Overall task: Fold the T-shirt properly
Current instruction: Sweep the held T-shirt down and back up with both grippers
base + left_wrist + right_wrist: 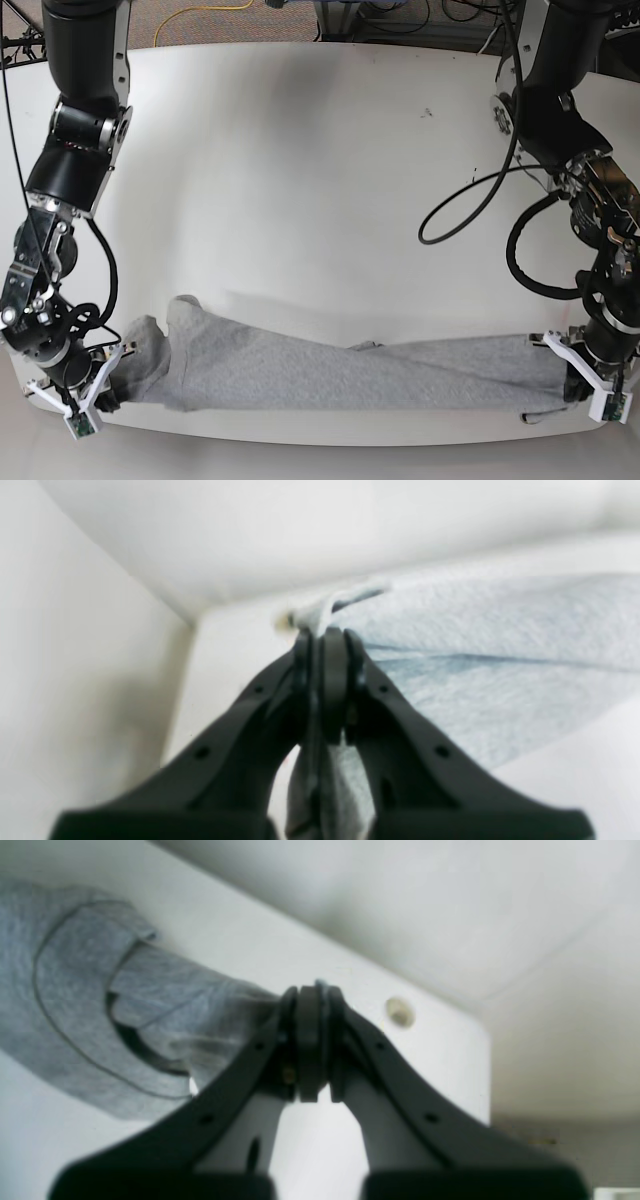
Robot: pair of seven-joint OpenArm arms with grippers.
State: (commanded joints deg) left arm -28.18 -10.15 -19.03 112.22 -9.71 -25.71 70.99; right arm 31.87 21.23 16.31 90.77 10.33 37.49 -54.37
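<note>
I've got both arms down at the near edge of the tabletop, one at each end of the T-shirt. The shirt lies pulled out into a long narrow grey band along that near edge, running side to side in the base view, w/ a bunched, rumpled lump at the base view's left end and a flatter stretch toward the right end.

Left tool: jaws pressed together on a thin fold of grey fabric; in the left wrist view cloth pokes out above the tips and more hangs down between the jaws below. The rest of the shirt spreads off to the right of that view, flat on the tabletop w/ one long crease. In the base view this tool sits at the band's right end.

Right tool: jaws also closed tight, fabric drawn taut into them from the left of the right wrist view. Beside it I see a sleeve opening w/ its stitched hem, gaping dark inside. A small round fitting sits in the tabletop near the tool tips. In the base view this tool is at the bunched left end.
</note>
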